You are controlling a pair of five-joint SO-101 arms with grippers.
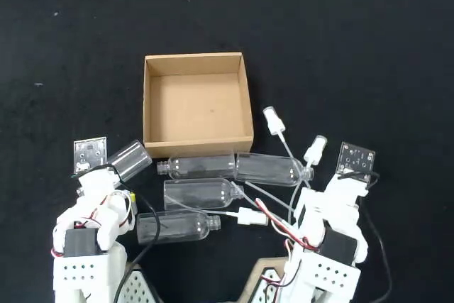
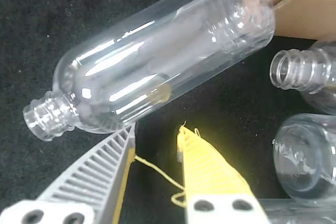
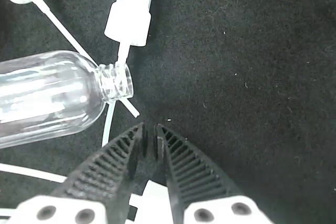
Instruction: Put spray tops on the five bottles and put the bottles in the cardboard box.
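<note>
Bottles (image 1: 198, 194) lay uncapped beside the box (image 1: 198, 144), seemingly light, stiff and slick, best gripped mid-body; left gripper (image 2: 156, 129) stood parted before one, right gripper (image 3: 150, 128) nearly clenched, empty.

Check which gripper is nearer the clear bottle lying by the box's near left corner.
Left. The left gripper sits right at the clear bottle; the right gripper is far across the table, by the neck of a second bottle.

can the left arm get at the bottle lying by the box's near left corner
Probably yes: the left gripper is open, and the bottle lies on its side just ahead of it with nothing between them. The cardboard box is beyond the bottle's base.
</note>
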